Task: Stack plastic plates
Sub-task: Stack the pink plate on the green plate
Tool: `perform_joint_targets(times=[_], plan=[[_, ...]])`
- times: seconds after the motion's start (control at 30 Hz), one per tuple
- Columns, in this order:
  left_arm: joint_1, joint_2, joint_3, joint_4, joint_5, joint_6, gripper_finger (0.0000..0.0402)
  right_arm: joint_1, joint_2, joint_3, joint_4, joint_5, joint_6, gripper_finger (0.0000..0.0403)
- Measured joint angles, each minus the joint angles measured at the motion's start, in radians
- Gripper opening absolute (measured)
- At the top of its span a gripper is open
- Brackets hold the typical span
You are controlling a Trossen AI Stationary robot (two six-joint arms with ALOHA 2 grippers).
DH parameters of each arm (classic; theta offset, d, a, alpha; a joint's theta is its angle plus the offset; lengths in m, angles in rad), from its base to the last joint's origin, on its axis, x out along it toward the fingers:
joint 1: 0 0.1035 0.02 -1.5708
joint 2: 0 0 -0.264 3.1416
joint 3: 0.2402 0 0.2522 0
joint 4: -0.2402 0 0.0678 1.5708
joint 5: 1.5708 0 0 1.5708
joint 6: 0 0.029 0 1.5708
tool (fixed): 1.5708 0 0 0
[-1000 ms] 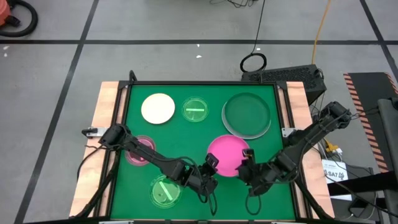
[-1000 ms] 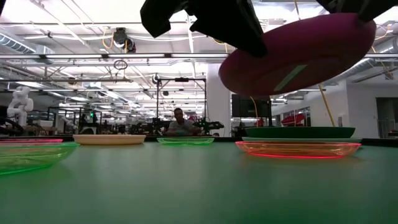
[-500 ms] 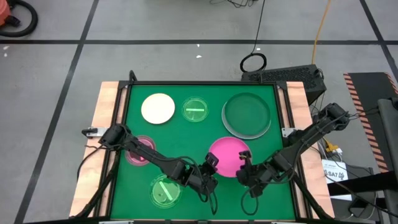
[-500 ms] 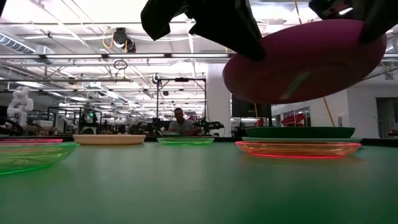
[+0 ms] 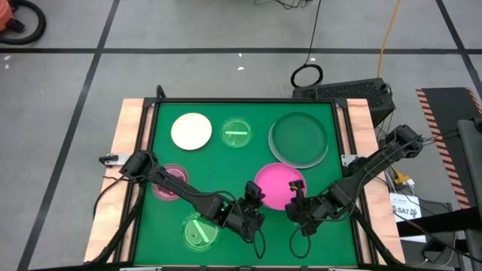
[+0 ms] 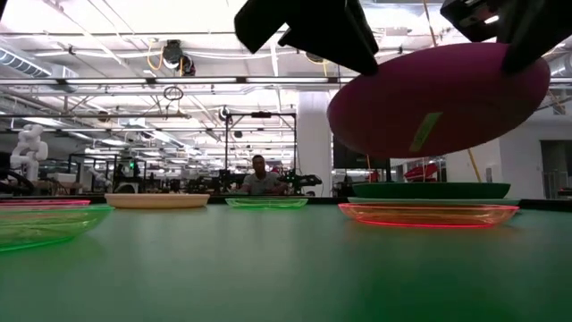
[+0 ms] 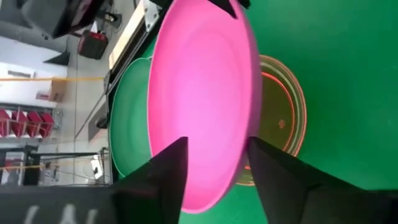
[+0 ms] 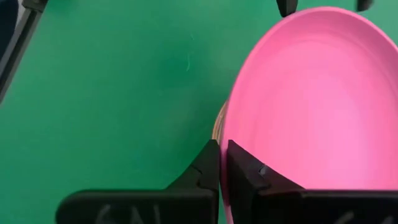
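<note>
The hot-pink plate [image 5: 279,185] hangs tilted above the mat, with an amber dish [image 6: 427,213] under it. My right gripper [image 5: 297,199] is shut on the plate's near right rim. My left gripper [image 5: 254,197] is open at the plate's near left rim, one finger [image 7: 171,177] over the plate's inner face and the other [image 7: 270,180] outside the rim. I cannot tell whether either finger touches the plate. The other plates lie flat on the mat. My right gripper pinches the pink plate's rim [image 8: 229,134] at its near right side between its two fingers, one on the inner face and one outside. The fingers come in slanting from the near right. The plate is lifted clear and tilted, its right side higher [image 6: 527,67].
A cream plate [image 5: 191,131] and a translucent green dish [image 5: 236,132] lie at the far left. A dark-green plate [image 5: 300,138] is at the far right, on a pale-blue one. A pink dish [image 5: 167,182] and a green dish [image 5: 199,230] lie at the near left.
My right gripper has shut on the pink plate's near right rim. My left gripper has then opened and let go of the near left rim. The plate stays lifted and has shifted a little toward the table's right.
</note>
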Motion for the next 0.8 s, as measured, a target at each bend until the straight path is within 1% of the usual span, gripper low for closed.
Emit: perform_joint_targets(times=[0.1,0.3,0.4,0.57,0.63,0.7,0.8], plan=[[-0.004,0.000,0.000,0.000,-0.003,-0.040,0.0197,-0.007,0.000,0.000,-0.016,0.001,0.000,0.0003],[-0.004,-0.002,0.000,-0.043,-0.005,-0.120,0.0200,-0.024,-0.004,0.000,-0.041,0.040,-0.009,0.0003],[-0.004,-0.027,0.000,-0.083,-0.005,-0.185,0.0200,-0.029,-0.009,0.000,-0.068,0.052,-0.014,0.0003],[-0.015,-0.093,0.002,-0.182,-0.002,-0.311,0.0200,-0.047,-0.022,0.000,-0.075,0.056,-0.019,0.0003],[-0.025,-0.113,0.001,-0.247,0.001,-0.357,0.0200,-0.051,-0.023,0.000,-0.081,0.076,-0.019,0.0003],[-0.031,-0.120,0.002,-0.274,-0.001,-0.390,0.0200,-0.053,-0.023,0.000,-0.087,0.085,-0.022,0.0003],[-0.043,-0.132,-0.024,-0.325,-0.034,-0.426,0.0200,-0.059,-0.023,0.000,-0.104,0.106,-0.022,0.0004]])
